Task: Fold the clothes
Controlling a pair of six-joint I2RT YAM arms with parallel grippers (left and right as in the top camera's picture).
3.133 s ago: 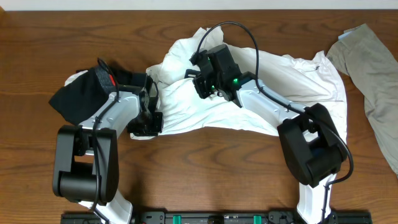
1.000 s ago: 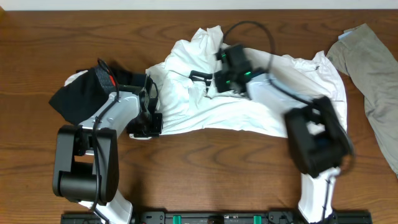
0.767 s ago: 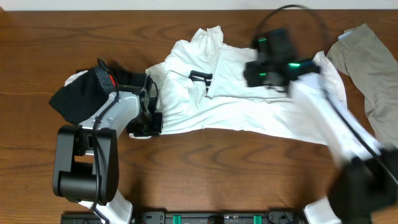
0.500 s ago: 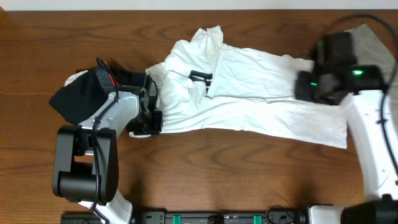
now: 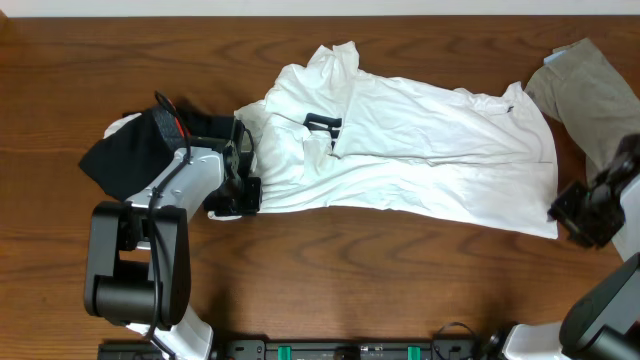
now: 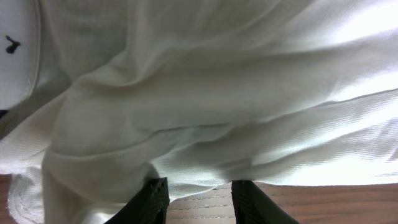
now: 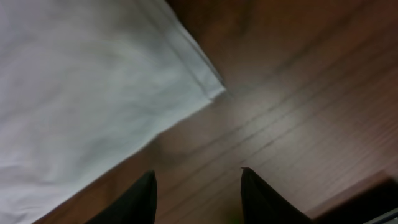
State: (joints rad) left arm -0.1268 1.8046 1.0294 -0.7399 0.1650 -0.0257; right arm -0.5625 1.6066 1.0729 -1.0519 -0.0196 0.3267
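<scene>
1. Table (image 5: 330, 290): dark brown wood, with the grain running left to right in the overhead view. It filled nearly the whole frame.
2. Pale strip (image 5: 300, 8) ran along the table's far edge. Wall or floor, could not tell.
3. Black rail (image 5: 400, 351) lay along the near edge and carried small green fittings.
4. Left wrist view: only a narrow band of the wood (image 6: 323, 208) showed, at the bottom of the frame.
5. Right wrist view: the wood (image 7: 298, 93) was blurred, with grain lines slanting across it. A darker band (image 7: 367, 199) crossed the lower right corner and could not be identified.
</scene>
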